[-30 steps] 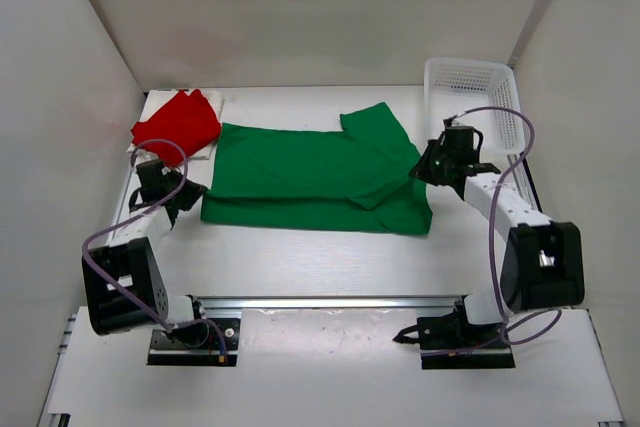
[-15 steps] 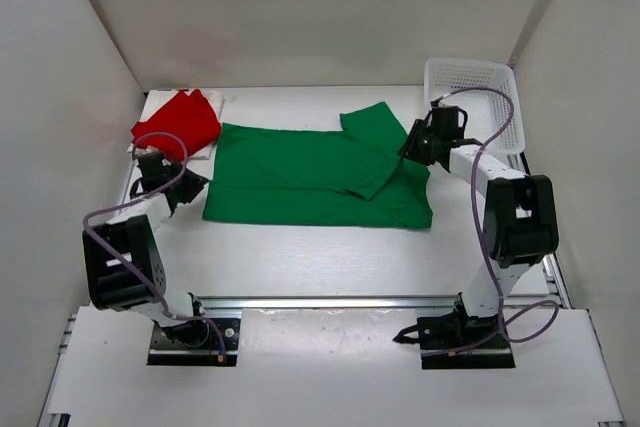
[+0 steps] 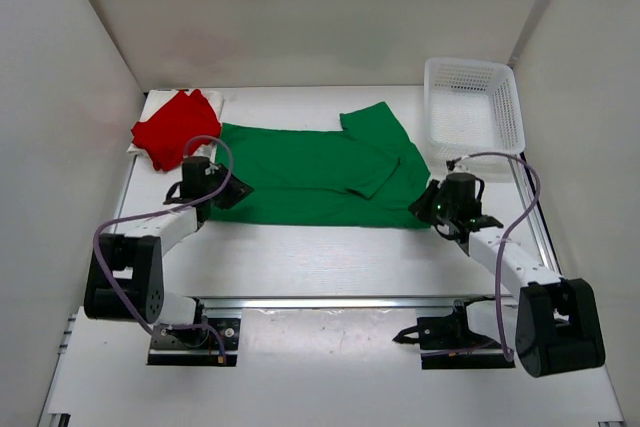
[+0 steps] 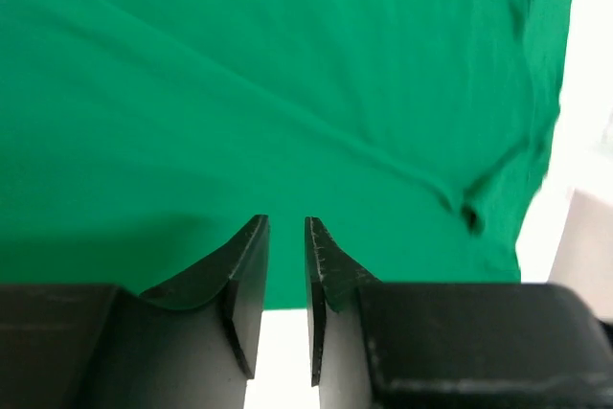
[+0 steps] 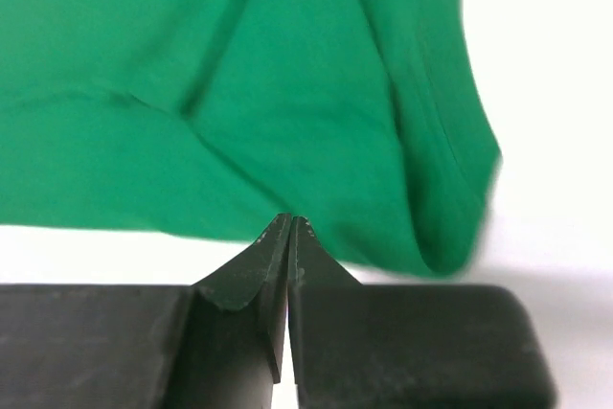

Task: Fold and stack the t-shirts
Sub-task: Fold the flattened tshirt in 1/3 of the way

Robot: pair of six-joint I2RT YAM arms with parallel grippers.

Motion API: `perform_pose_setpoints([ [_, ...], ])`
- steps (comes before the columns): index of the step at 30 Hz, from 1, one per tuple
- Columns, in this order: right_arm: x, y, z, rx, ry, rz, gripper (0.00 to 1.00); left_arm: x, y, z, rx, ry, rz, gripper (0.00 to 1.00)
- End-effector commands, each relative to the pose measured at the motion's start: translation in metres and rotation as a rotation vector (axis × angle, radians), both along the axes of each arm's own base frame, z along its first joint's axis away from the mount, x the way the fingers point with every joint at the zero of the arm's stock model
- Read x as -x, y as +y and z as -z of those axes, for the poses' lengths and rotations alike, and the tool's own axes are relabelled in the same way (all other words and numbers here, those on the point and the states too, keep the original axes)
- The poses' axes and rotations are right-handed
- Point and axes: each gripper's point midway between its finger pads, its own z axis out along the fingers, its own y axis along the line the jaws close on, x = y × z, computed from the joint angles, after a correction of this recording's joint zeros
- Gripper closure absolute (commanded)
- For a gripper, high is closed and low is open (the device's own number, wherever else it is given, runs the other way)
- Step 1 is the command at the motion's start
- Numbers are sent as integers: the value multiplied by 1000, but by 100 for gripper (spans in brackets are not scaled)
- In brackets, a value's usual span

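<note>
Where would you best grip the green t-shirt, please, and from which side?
Grip the green t-shirt at its two near corners, one pincer each, coming in low from the robot's side: it lies flat, its near edge straight on the table, and the right pincer sits at its corner, the left pincer over the cloth, in from the other.

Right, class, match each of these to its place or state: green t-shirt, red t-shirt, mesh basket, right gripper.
1. green t-shirt
2. red t-shirt
3. mesh basket
4. right gripper

A. far right corner of the table
B. shut, at the near right corner of some cloth
C. far left corner
D. spread out across the middle

Pairs: 1-D, 2-C, 3-A, 4-B
</note>
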Motion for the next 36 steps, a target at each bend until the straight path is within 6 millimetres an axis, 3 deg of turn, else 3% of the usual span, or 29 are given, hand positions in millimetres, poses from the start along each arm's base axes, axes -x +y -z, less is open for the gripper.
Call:
perform_pose_setpoints([
  [1, 10, -8, 11, -14, -7, 43, 100, -8, -25, -1, 39, -30, 44, 68],
  [5, 15, -27, 40, -5, 67, 96, 100, 7, -13, 36, 103, 62, -13, 71],
  [9, 29, -35, 63, -19, 144, 140, 100, 28, -2, 56, 162, 117, -39, 73],
  [11, 34, -33, 65, -6, 156, 137, 100, 44, 12, 66, 158, 150, -76, 72],
  [14, 43, -39, 62, 9, 158, 153, 99, 68, 9, 73, 158, 168, -60, 71],
  [18, 46, -44, 34, 21, 105, 165, 100, 87, 2, 68, 141, 148, -30, 67],
  [20, 38, -31, 13, 27, 48, 113, 92, 88, -10, 57, 137, 113, 12, 66],
  [22, 23, -13, -13, 16, -10, 48, 91, 73, -17, 29, 122, 29, 41, 64],
  [24, 13, 20, -25, 27, -53, -87, 86, 67, -23, 17, 74, -7, 76, 63],
  [27, -4, 60, -31, 0, -60, -230, 86, 59, -29, 4, 42, -48, 93, 63],
  [31, -26, 95, -19, -40, -58, -315, 79, 65, -40, 16, 69, -20, 135, 64],
  [34, -34, 101, -3, -64, -24, -323, 83, 67, -52, 22, 75, -10, 164, 66],
  [36, -38, 104, 6, -64, -4, -327, 84, 68, -70, 18, 69, -25, 209, 67],
])
